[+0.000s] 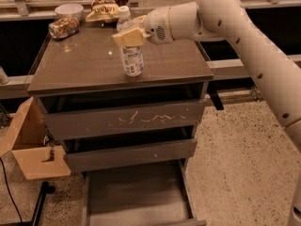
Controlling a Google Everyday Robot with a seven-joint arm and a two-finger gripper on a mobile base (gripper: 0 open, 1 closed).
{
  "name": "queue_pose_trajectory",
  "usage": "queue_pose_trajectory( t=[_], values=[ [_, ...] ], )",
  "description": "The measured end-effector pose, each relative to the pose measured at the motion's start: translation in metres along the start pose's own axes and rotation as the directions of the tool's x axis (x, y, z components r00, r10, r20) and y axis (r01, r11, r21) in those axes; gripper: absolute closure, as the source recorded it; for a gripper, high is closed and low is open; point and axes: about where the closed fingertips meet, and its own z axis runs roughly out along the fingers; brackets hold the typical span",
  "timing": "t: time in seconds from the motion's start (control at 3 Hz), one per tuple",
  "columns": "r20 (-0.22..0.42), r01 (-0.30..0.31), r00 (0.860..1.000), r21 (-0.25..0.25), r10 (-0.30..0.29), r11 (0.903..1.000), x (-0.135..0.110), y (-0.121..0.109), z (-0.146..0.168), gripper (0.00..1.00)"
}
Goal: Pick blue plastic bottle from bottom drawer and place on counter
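The blue plastic bottle (132, 59) stands upright on the counter (80, 62), near its middle front, with its white cap up. My gripper (130, 36) is at the bottle's upper part, reaching in from the right on the white arm. The bottle's base rests on the counter top. The bottom drawer (136, 194) is pulled out below, and its flat grey floor is bare.
A crushed can (63, 26), a white bowl (69, 11) and a snack bag (108, 7) lie at the counter's back edge. The top drawer front (127, 119) has white scratches. A cardboard box (33, 147) stands on the floor at the left.
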Motion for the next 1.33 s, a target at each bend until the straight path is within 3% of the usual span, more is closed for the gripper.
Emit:
queue_pose_trajectory(
  t=[0.33,1.33],
  values=[
    [0.007,-0.025,1.0,0.011,0.025,0.9996,-0.001,-0.007,0.003,1.0],
    [0.095,-0.151,0.983,-0.06,0.156,0.9868,-0.007,-0.015,0.027,1.0]
  ],
)
